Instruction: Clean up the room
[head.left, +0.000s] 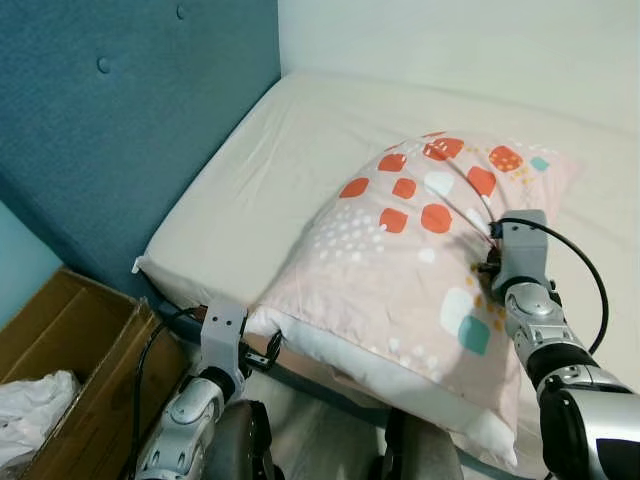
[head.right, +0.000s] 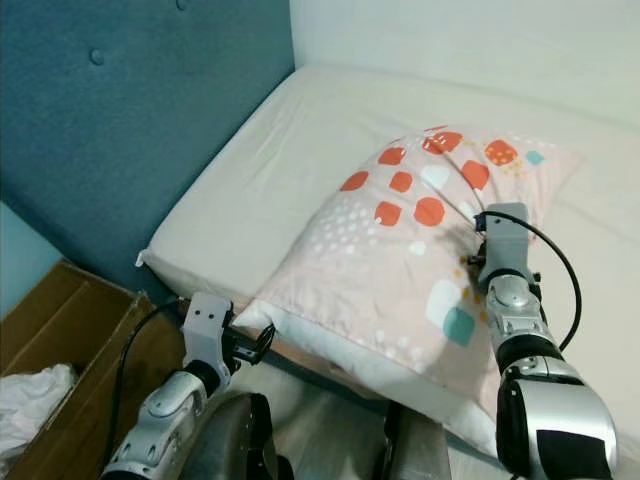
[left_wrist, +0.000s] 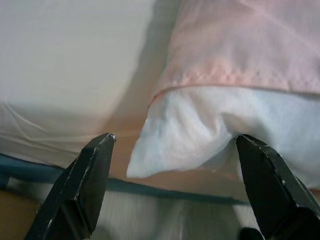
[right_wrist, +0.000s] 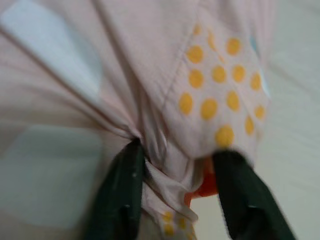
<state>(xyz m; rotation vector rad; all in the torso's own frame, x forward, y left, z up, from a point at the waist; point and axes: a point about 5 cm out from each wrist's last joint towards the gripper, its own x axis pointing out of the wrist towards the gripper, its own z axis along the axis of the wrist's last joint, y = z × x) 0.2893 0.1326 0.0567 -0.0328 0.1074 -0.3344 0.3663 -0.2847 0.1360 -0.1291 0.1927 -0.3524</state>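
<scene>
Right gripper (right_wrist: 175, 192) fingers pinched on a fold of the pillow (head.left: 410, 260); left gripper (left_wrist: 175, 185) fingers spread, framing its white corner | pillow lies on the bed (head.left: 290, 140), overhanging the near edge | progress: early, cardboard box (head.left: 70, 350) untouched | room: open mattress toward headboard (head.left: 120, 120).

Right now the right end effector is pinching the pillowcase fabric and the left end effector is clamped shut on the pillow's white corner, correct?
Not quite. The left end effector is open, its fingers either side of the white corner of the pillow without gripping it, as the left wrist view shows. The right end effector does pinch the pillowcase fabric.
</scene>
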